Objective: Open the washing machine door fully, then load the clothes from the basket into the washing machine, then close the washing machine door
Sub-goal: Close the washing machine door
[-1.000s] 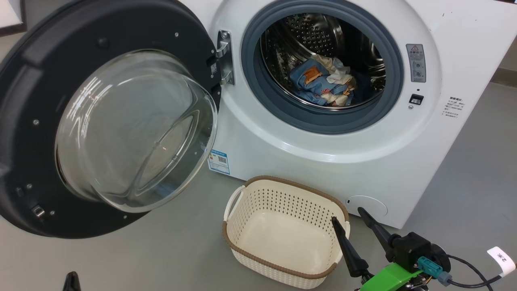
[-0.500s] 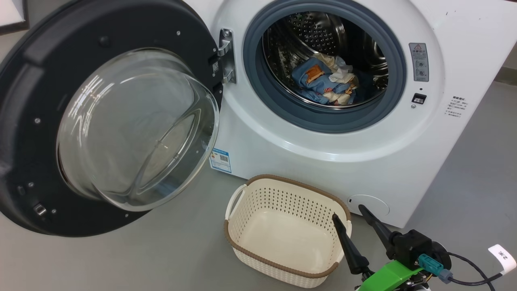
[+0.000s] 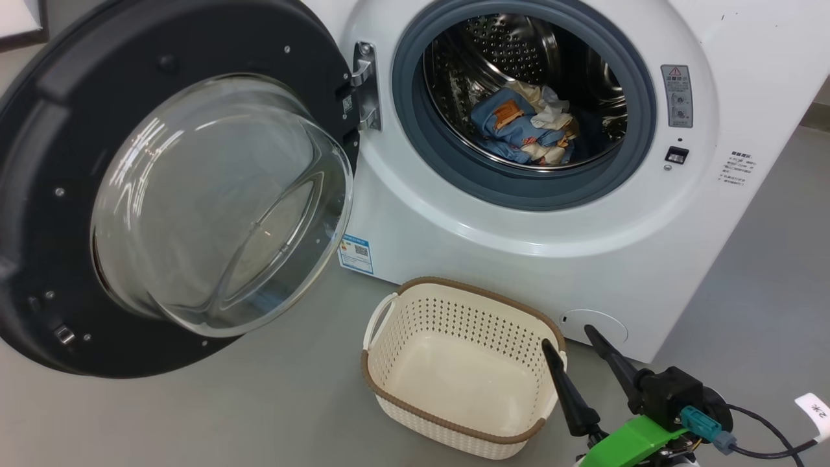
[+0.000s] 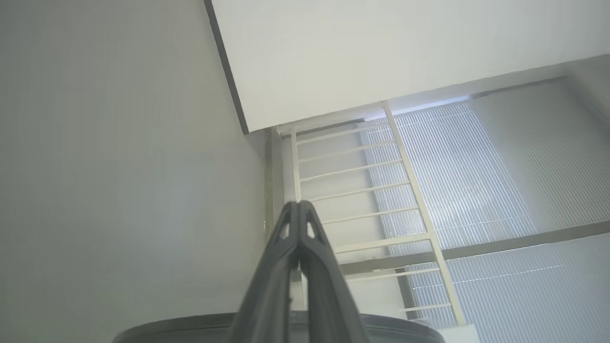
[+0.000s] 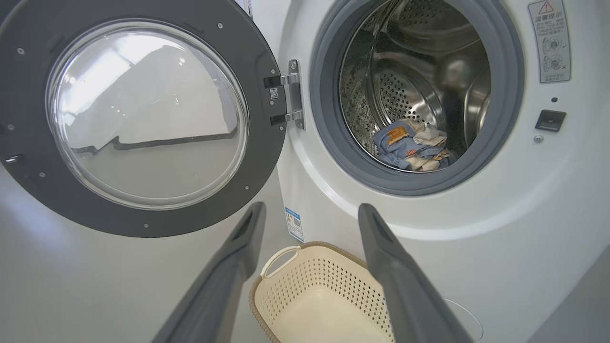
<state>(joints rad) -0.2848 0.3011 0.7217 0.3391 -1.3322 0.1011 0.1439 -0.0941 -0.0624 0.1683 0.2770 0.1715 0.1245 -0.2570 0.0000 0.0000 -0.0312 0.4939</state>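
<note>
Grey floor (image 3: 292, 402) between wide-open door (image 3: 78, 97) and basket (image 3: 454, 318) rim; right claw (image 3: 569, 337) agape, left claw (image 4: 299, 206) closed.

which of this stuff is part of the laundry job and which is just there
Job: washing machine, door, clothes, basket.
Just there: blue label, warning sticker, white cable tag.

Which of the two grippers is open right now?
The right gripper: its two fingers stand wide apart, holding nothing. The left gripper has its fingers pressed together, shut.
</note>
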